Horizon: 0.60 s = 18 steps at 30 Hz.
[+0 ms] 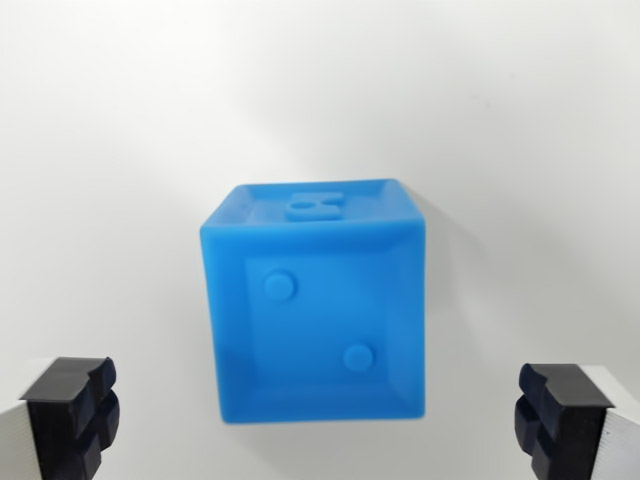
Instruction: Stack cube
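Note:
A blue cube [315,310] sits on a white surface in the middle of the wrist view. Its near face carries two raised dots, and its top face has a raised letter-like mark. My gripper [318,420] is open, its black fingertips [72,410] showing at the bottom left and bottom right corners. The cube lies between the two fingers and slightly beyond them, touching neither. No second cube is in view.
The white surface [120,120] fills the rest of the picture on every side of the cube.

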Tool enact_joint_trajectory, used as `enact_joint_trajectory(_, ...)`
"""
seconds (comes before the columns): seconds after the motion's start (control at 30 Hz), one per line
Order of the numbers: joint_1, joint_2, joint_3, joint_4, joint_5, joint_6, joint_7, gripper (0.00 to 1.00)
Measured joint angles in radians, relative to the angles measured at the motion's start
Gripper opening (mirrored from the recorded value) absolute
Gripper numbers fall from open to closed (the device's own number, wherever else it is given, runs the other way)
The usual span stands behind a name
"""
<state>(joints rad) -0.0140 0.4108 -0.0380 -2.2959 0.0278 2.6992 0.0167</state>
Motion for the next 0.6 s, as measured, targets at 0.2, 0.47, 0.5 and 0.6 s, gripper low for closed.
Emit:
enact_joint_trajectory(0.2,-0.003,0.054,0.004,0.011,0.002,0.043,-0.002,1.0)
enact_joint_trajectory(0.47,-0.009,0.109,0.01,0.025,0.002,0.084,-0.003,1.0)
enact_joint_trajectory(0.5,-0.009,0.115,0.01,0.027,0.002,0.088,-0.003,1.0)
enact_joint_trajectory(0.6,-0.011,0.127,0.011,0.031,0.002,0.097,-0.003,1.0)
